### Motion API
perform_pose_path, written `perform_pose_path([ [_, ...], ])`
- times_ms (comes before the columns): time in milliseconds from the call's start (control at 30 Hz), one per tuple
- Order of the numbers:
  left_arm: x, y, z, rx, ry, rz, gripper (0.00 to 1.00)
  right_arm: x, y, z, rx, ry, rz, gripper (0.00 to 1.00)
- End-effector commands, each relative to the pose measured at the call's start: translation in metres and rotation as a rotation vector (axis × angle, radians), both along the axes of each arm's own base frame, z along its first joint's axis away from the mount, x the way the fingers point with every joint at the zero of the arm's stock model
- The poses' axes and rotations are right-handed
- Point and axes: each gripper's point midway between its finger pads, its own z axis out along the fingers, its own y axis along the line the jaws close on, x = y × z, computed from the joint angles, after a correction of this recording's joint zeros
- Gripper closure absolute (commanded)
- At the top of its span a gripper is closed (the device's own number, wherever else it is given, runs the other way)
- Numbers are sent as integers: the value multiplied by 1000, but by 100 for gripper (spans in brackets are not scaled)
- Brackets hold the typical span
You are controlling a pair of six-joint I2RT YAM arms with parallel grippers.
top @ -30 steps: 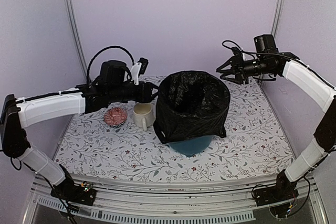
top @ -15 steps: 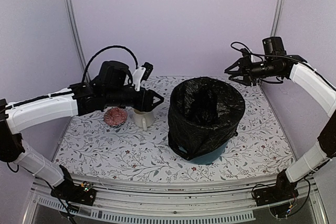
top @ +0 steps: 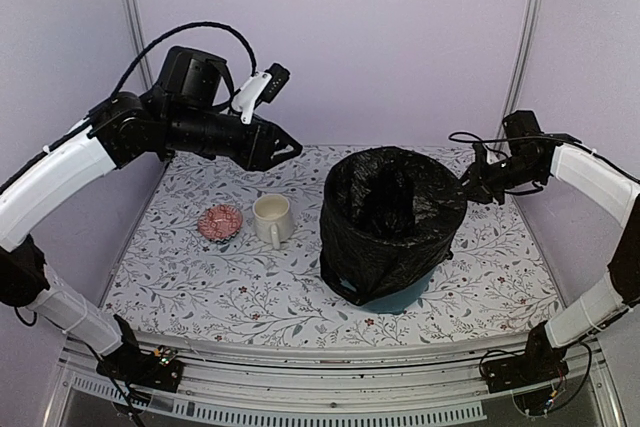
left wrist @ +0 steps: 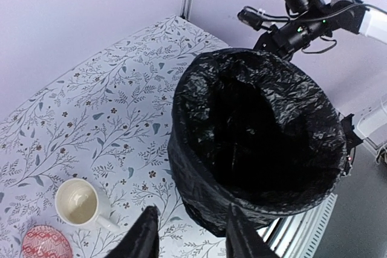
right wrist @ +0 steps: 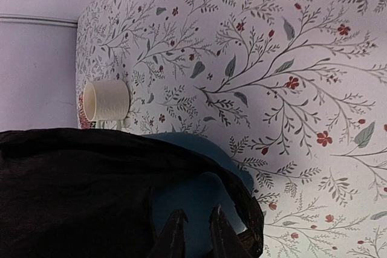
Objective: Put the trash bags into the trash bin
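The left gripper (top: 288, 150) now hangs high above the table (top: 200, 287), well clear of the black bag (top: 392, 209); a second ago it was down at the bag's left rim. The mug (top: 272, 220), which it half covered a moment ago, shows in full. The right gripper (top: 468, 187) comes down from above to the bag's right rim, its fingers closer together than before. Bag and bucket (top: 403, 298) sit further right and nearer than at first.

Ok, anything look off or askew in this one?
Only the black bag: it hangs down the outside of the teal bucket almost to its base, with an uneven hem that leaves teal bare at the front. Nothing spilled or damaged.
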Motion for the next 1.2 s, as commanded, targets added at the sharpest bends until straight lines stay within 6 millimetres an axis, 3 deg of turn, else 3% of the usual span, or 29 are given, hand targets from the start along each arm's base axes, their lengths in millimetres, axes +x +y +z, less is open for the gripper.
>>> perform_pose_path([
  [0, -30, -13, -17, 144, 23, -131, 65, -21, 26, -5, -19, -19, 97, 85],
  [167, -40, -28, -19, 172, 34, -175, 79, -39, 66, -16, 10, -2, 200, 86],
  [400, -51, -39, -32, 241, 35, -195, 86, -69, 136, -24, 87, 29, 408, 85],
  [600, -74, -38, -45, 290, 83, -235, 93, -82, 174, -32, 120, 54, 523, 84],
  [633, -80, -39, -47, 297, 96, -254, 94, -77, 179, -24, 126, 32, 533, 84],
  [833, -104, -49, -85, 423, 103, -330, 100, -73, 176, -27, 111, 25, 540, 82],
  [1033, -96, -54, -123, 520, 128, -295, 100, -71, 140, -36, 73, 31, 443, 82],
  [1167, -95, -59, -147, 563, 165, -303, 100, -75, 121, -43, 67, 51, 399, 76],
])
